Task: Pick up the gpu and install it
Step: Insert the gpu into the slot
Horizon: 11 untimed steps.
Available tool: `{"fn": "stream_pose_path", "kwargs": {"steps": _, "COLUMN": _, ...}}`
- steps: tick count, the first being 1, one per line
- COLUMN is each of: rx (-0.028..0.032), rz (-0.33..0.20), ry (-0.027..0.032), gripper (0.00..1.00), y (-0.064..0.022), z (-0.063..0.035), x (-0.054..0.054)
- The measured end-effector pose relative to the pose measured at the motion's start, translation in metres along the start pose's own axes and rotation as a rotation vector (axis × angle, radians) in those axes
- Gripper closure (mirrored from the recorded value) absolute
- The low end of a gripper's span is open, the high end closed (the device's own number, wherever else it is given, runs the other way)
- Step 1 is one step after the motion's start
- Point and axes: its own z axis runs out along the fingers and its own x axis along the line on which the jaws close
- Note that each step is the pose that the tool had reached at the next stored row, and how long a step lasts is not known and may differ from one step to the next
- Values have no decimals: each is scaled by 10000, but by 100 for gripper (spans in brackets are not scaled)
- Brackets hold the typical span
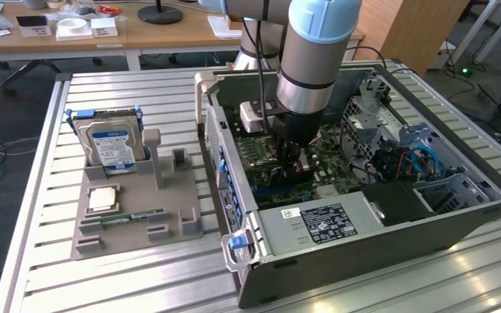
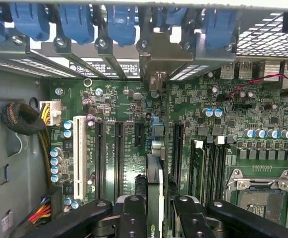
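Note:
The gpu [image 2: 154, 186] is seen edge-on in the wrist view as a thin dark card standing upright over the green motherboard [image 2: 114, 106]. Its silver bracket [image 2: 156, 62] sits against the case's rear slot openings. It stands between two black expansion slots [image 2: 119, 156], and whether it is seated I cannot tell. My gripper [image 2: 156, 218] is shut on the card, with a black finger [image 2: 134, 215] on each side. In the exterior view the gripper [image 1: 292, 168] reaches down inside the open PC case [image 1: 459, 215], over the motherboard [image 1: 320, 166].
A grey fixture [image 1: 137, 225] at the exterior view's left holds a hard drive [image 1: 111, 147], a CPU [image 1: 102, 199] and a RAM stick [image 1: 133, 215]. Inside the case are a power supply [image 1: 320, 225], drive cage [image 1: 390, 120], cables [image 2: 22, 121], a white slot [image 2: 78, 153] and a CPU socket [image 2: 260, 186].

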Motion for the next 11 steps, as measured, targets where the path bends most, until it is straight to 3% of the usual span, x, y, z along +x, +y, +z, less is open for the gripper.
{"fn": "stream_pose_path", "kwargs": {"steps": 11, "rx": 19, "rz": -1, "ry": -5, "gripper": 74, "y": 4, "z": 14, "x": 0}}
